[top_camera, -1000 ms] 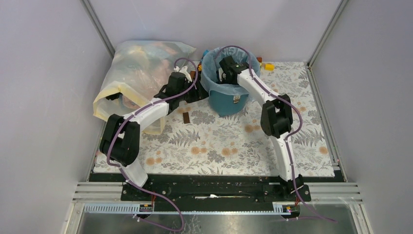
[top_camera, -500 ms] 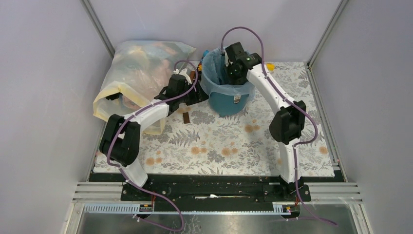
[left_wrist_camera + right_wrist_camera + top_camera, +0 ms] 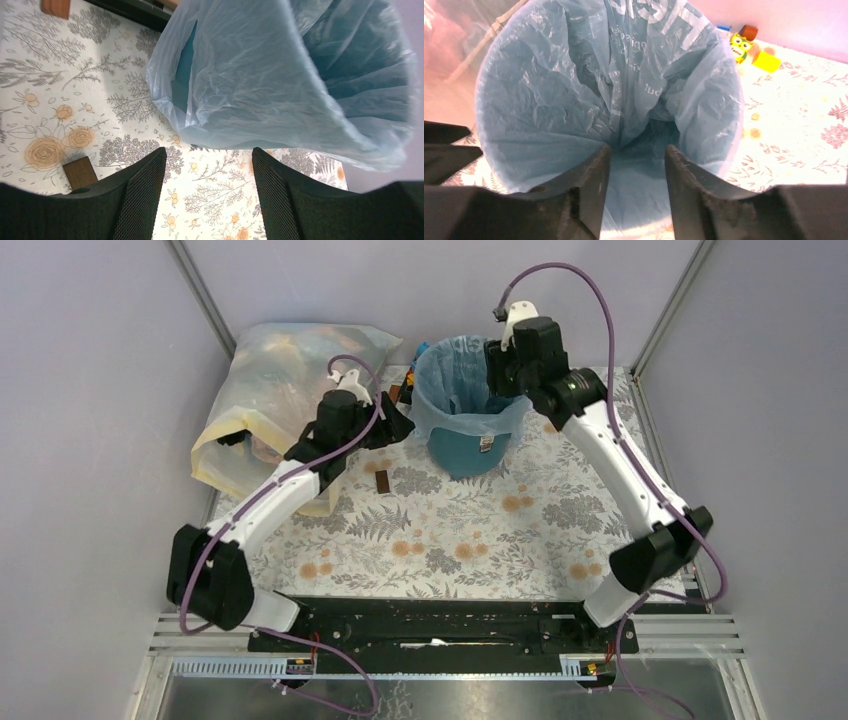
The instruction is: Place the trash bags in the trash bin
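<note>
From above we see the pale blue trash bag (image 3: pixel 462 380) lining the teal trash bin (image 3: pixel 462 452) near the desk's (image 3: pixel 480 530) far edge, its hem folded outward over the rim, a yellowish sack (image 3: pixel 280 380) close on the left. Only the right wrist view shows white lettering inside the bag, the right claw (image 3: pixel 636 148) parted and empty above the mouth. The left wrist view shows the left claw (image 3: pixel 207 152), likewise parted and empty, just beside the hanging hem, bare desk beneath.
</note>
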You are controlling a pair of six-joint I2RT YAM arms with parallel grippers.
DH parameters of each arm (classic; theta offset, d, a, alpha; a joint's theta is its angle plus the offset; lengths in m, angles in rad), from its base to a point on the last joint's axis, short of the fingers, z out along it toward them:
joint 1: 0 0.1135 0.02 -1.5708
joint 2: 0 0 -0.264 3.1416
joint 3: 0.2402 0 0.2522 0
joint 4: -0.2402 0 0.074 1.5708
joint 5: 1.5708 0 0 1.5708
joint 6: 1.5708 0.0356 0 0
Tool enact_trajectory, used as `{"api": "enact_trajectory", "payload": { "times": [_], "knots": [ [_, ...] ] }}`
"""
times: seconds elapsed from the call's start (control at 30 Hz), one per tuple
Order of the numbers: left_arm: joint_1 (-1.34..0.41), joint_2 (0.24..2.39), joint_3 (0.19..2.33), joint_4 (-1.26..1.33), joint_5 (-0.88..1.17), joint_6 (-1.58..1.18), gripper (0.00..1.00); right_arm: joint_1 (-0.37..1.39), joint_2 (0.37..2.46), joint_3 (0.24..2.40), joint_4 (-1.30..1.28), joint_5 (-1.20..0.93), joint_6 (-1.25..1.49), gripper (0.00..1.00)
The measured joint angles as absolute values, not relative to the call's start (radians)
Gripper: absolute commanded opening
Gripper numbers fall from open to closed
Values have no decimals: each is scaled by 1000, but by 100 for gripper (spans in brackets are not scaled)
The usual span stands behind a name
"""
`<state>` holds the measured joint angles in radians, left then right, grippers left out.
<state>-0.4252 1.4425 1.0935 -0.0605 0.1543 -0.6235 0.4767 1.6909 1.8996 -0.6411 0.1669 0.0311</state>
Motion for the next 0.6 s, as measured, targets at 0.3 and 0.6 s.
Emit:
{"api": "enact_trajectory", "payload": {
  "times": [0.3,0.6],
  "knots": [
    [-433,1169,916,-12,57,-601,72,477,1357,1380,-295,205,28,100],
    [-451,972,624,145,23,-569,99,477,907,834,145,466,76,100]
  ]
}}
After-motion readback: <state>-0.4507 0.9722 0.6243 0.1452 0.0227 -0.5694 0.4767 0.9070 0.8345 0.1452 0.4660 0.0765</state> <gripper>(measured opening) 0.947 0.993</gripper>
